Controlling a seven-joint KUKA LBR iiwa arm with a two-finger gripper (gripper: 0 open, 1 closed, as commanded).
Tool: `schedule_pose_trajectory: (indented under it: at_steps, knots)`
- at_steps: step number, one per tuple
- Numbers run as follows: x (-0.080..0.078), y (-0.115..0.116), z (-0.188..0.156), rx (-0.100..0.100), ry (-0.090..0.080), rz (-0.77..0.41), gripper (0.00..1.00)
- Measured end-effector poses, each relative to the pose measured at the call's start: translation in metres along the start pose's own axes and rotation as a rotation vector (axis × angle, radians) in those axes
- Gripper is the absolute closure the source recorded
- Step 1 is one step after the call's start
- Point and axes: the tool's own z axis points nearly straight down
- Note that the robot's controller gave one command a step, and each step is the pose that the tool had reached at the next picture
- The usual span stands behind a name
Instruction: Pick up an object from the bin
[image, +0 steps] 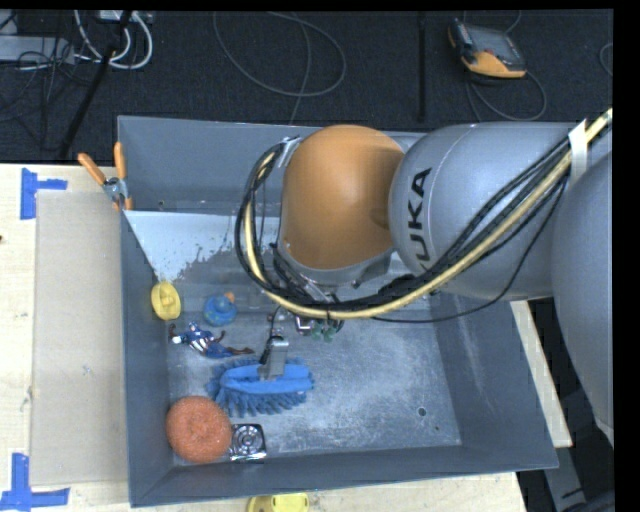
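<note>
My gripper (270, 366) hangs below the orange wrist cover, in the left middle of the bin. Its tip comes down onto the top of a blue brush (262, 388) with bristles, which lies flat on the bin floor. Whether the brush is gripped cannot be seen. Just left of the gripper lies a small shiny blue and silver thing (203, 342). A little blue cap-like piece (218, 310) sits above that.
A yellow round piece (165, 299) lies near the left wall. An orange round scrubber (198, 428) and a small metal piece (247, 441) sit in the front left corner. The arm and its cables cover the bin's back and right.
</note>
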Motion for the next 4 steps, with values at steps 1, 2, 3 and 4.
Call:
schedule_pose_trajectory:
  at_steps: [1,2,3,4]
  knots:
    - [-0.002,-0.001,-0.005,-0.001,-0.007,0.005,0.0]
    - [0.007,-0.014,0.051,-0.002,-0.013,-0.053,0.0]
    - [0.012,-0.02,0.1,0.001,-0.003,-0.084,0.0]
    - [0.0,-0.019,0.079,0.0,-0.008,-0.163,0.0]
